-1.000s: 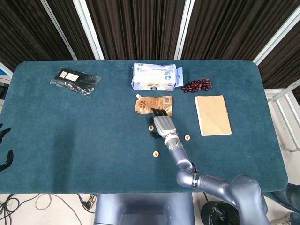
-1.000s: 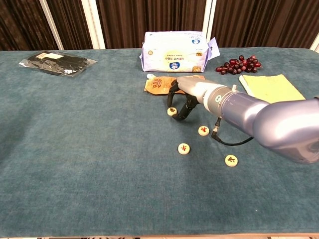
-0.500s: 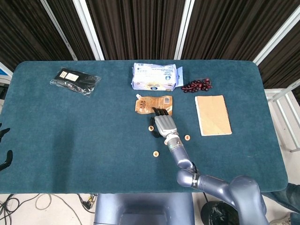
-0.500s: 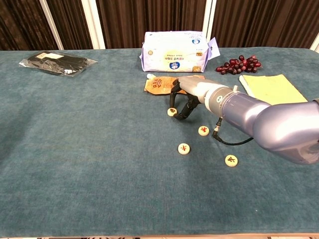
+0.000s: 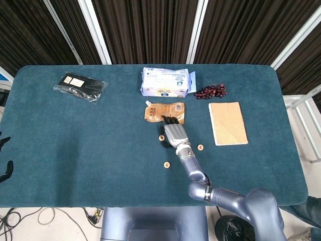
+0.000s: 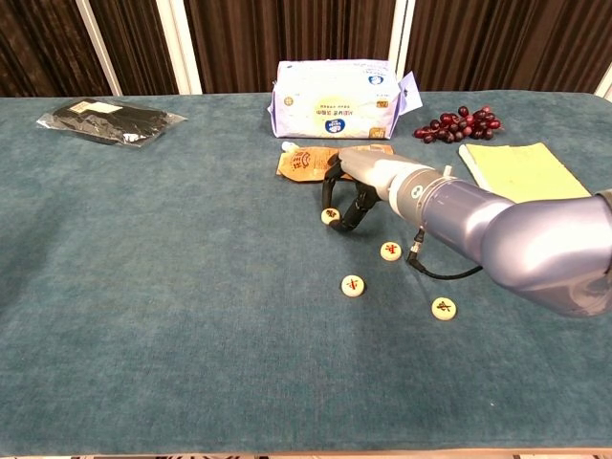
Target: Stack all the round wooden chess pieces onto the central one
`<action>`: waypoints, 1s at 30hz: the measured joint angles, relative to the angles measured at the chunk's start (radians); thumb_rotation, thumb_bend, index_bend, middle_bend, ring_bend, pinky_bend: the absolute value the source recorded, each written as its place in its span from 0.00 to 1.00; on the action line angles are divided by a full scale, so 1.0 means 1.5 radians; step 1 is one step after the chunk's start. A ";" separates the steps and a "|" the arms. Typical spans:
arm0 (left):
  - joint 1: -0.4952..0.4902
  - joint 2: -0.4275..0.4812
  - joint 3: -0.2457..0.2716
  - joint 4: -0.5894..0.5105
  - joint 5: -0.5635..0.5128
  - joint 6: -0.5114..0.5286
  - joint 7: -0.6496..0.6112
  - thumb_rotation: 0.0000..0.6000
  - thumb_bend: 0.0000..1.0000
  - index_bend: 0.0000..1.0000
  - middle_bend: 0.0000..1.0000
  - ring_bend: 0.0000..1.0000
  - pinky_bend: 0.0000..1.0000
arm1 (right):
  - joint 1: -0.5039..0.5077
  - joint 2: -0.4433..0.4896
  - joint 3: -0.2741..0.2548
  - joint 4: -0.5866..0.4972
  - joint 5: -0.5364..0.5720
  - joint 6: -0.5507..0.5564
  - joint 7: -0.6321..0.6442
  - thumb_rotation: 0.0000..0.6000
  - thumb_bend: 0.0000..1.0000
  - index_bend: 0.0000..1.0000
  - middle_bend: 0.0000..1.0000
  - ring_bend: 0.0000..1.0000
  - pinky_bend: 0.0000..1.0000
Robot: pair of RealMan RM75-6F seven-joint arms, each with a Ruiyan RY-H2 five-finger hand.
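Several round wooden chess pieces lie flat on the teal table. In the chest view they are a far-left piece [image 6: 330, 216], a middle piece [image 6: 390, 251], a near piece [image 6: 353, 285] and a near-right piece [image 6: 443, 308]. My right hand [image 6: 359, 187] arches over the far-left piece [image 5: 161, 137], its dark thumb and fingertip pinching the piece between them, with nothing lifted. Seen from the head, the right hand [image 5: 174, 133] and forearm hide the middle piece. Only fingertips of my left hand [image 5: 5, 168] show at the table's left edge, apart and empty.
A brown pouch [image 5: 164, 111] lies just beyond the right hand, with a white tissue pack [image 5: 165, 82] behind it. Grapes [image 5: 210, 91] and a tan notebook [image 5: 227, 123] lie to the right. A black packet [image 5: 80, 86] sits far left.
Almost nothing has changed: the right hand has shifted very slightly over the far-left piece, and every piece has stayed where it was.
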 measured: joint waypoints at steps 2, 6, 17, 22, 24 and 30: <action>0.000 0.000 0.000 0.000 -0.001 0.000 -0.001 1.00 0.49 0.16 0.00 0.00 0.00 | 0.000 -0.001 0.000 0.001 0.000 -0.001 0.000 1.00 0.41 0.49 0.00 0.00 0.00; 0.000 -0.001 -0.001 0.001 0.000 -0.001 -0.002 1.00 0.49 0.16 0.00 0.00 0.00 | 0.001 -0.004 0.002 0.005 -0.002 -0.003 0.001 1.00 0.41 0.49 0.00 0.00 0.00; 0.000 -0.001 -0.001 0.001 -0.001 -0.001 -0.002 1.00 0.49 0.16 0.00 0.00 0.00 | 0.001 -0.007 0.004 0.010 -0.004 -0.006 0.001 1.00 0.41 0.54 0.00 0.00 0.00; 0.000 0.000 -0.002 0.001 -0.002 -0.001 -0.002 1.00 0.49 0.16 0.00 0.00 0.00 | 0.001 -0.002 0.007 0.004 -0.004 -0.005 0.001 1.00 0.41 0.54 0.00 0.00 0.00; 0.000 0.000 -0.002 0.001 -0.002 -0.001 -0.003 1.00 0.49 0.16 0.00 0.00 0.00 | 0.000 0.002 0.007 -0.002 -0.004 -0.006 0.000 1.00 0.41 0.54 0.00 0.00 0.00; 0.000 0.001 -0.002 0.001 -0.003 -0.001 -0.004 1.00 0.49 0.16 0.00 0.00 0.00 | -0.004 0.028 0.008 -0.040 -0.004 -0.006 -0.005 1.00 0.41 0.54 0.00 0.00 0.00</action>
